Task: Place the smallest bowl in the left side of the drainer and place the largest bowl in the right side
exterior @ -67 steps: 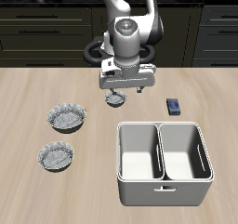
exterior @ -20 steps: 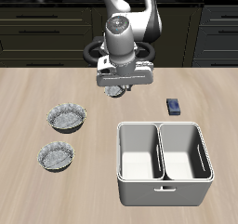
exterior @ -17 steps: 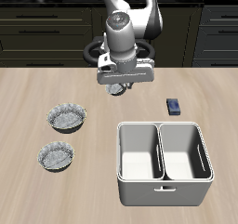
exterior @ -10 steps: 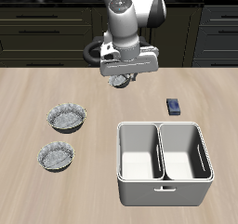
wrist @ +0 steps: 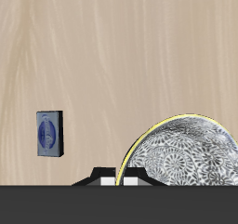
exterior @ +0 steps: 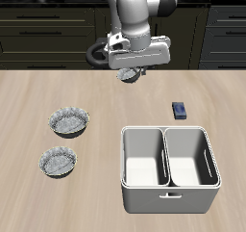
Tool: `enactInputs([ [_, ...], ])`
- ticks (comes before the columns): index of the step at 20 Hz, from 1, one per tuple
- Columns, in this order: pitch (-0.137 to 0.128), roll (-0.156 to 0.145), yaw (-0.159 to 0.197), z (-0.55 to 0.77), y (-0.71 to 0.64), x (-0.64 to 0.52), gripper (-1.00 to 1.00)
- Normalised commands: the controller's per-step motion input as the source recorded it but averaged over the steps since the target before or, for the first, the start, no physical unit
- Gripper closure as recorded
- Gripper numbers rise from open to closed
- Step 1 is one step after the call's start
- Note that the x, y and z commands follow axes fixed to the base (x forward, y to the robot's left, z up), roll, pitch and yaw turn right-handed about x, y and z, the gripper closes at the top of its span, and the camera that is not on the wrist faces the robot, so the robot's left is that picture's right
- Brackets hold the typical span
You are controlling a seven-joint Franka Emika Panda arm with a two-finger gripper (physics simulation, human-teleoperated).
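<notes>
Already aloft, the hand (exterior: 132,75) is clamped on the tiny grey speckled metallic bowl (exterior: 131,77) near the frame's top centre; the light grey two-compartment drainer (exterior: 169,190) lies toward lower right.

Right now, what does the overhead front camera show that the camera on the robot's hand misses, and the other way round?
Only the exterior view shows the drainer with its two compartments, the two wider bowls on the table, the arm and the dark cabinets behind. Only the wrist view shows the patterned surface of the smallest bowl close up, with its yellowish edge, right at the gripper. Both show the wooden table, the small blue object lying on it, and the smallest bowl held up off the table.
</notes>
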Motion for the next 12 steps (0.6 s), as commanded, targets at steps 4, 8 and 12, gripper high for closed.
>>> enactInputs([
  [4, -0.016, 0.028, 0.005, 0.21, 0.26, 0.05, 1.0],
  [8, -0.018, 0.044, -0.007, 0.29, 0.4, 0.03, 1.0],
  [12, -0.032, 0.024, -0.005, 0.28, 0.35, 0.05, 1.0],
])
